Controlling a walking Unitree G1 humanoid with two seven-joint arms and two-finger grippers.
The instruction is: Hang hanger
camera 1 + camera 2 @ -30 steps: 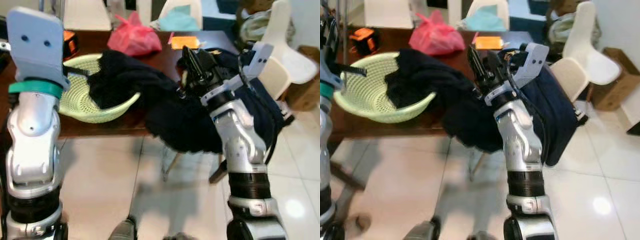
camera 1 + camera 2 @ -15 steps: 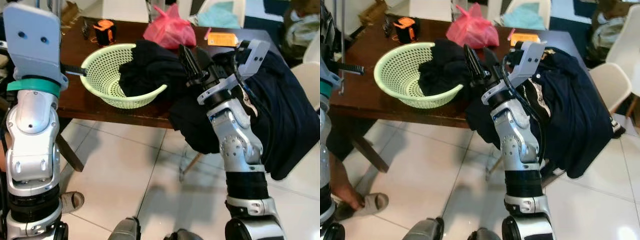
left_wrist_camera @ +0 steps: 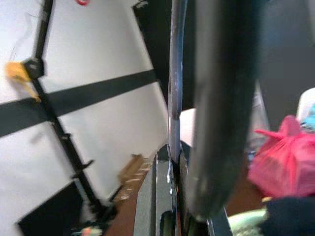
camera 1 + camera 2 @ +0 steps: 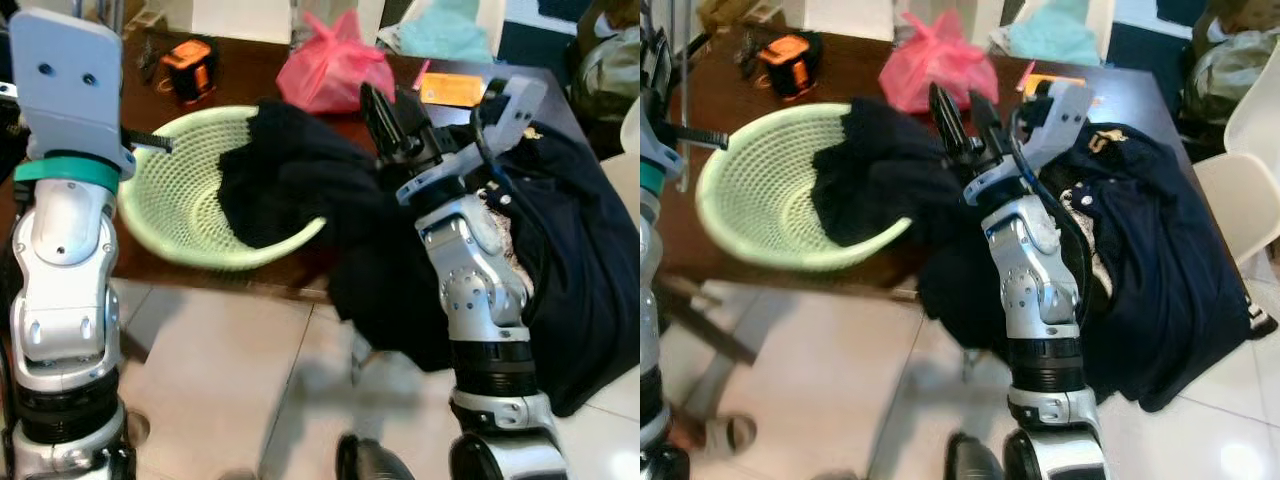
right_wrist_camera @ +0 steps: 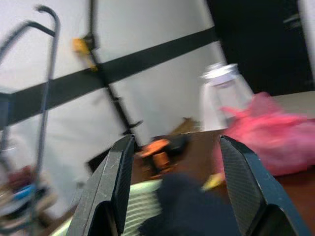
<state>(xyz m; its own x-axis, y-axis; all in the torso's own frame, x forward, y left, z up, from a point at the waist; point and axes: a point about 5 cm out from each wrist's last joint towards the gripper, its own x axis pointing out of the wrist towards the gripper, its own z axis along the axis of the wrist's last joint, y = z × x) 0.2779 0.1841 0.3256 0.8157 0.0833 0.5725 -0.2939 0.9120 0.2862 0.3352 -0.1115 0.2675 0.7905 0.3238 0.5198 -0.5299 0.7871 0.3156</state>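
My left gripper (image 4: 656, 62) is raised at the far left, shut on a thin grey metal hanger (image 3: 175, 98). My right gripper (image 4: 965, 112) is held up over the table with its two black fingers (image 5: 118, 187) open and nothing between them. A dark navy garment (image 4: 1160, 260) lies under my right arm and spills off the table. Another dark cloth (image 4: 875, 165) lies half in the green basket (image 4: 750, 200).
The basket stands on a brown table (image 4: 730, 90) with a pink bag (image 4: 935, 70), an orange tape measure (image 4: 788, 55) and an orange card (image 4: 452, 88). A white chair (image 4: 1255, 130) is at the right. A person's sandalled foot (image 4: 718, 434) is on the tiled floor.
The whole view has shifted and the table and basket now look closer. Both arms keep the same raised pose; left still grips the hanger, right stays open.
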